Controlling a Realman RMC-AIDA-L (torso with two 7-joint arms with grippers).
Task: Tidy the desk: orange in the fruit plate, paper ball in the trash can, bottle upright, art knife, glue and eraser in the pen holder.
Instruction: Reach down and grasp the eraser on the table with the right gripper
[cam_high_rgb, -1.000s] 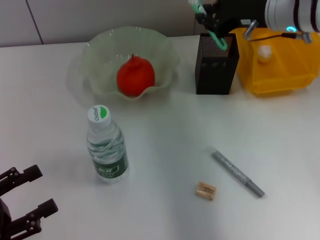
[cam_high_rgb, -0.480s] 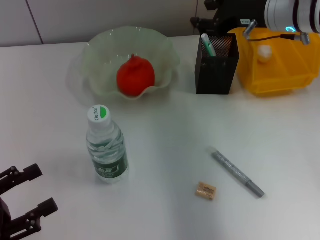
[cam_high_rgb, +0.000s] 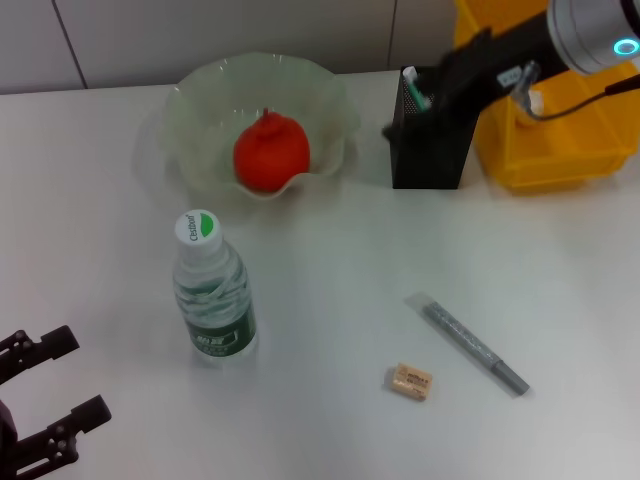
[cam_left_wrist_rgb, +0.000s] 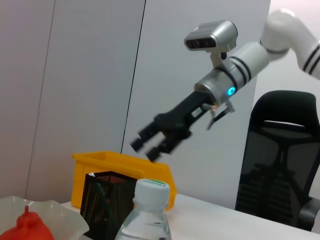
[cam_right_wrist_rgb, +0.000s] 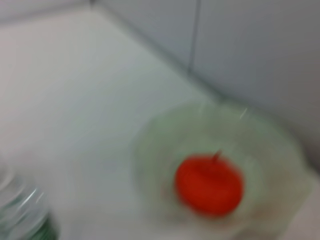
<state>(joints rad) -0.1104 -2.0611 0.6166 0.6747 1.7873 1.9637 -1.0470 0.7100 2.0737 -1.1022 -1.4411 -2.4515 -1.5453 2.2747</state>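
Observation:
The orange lies in the pale green fruit plate. The bottle stands upright. The black mesh pen holder holds a green glue stick. The grey art knife and the tan eraser lie on the desk in front. My right gripper hangs open and empty just beside the holder's rim; it also shows in the left wrist view. My left gripper is open and parked at the near left. The paper ball lies in the yellow trash can.
The yellow bin stands right against the pen holder's right side. A grey wall runs behind the white desk. The right wrist view shows the orange in the plate and the bottle, blurred.
The right gripper let go of the green glue stick in the pen holder, then swung forward. The left arm has not moved.

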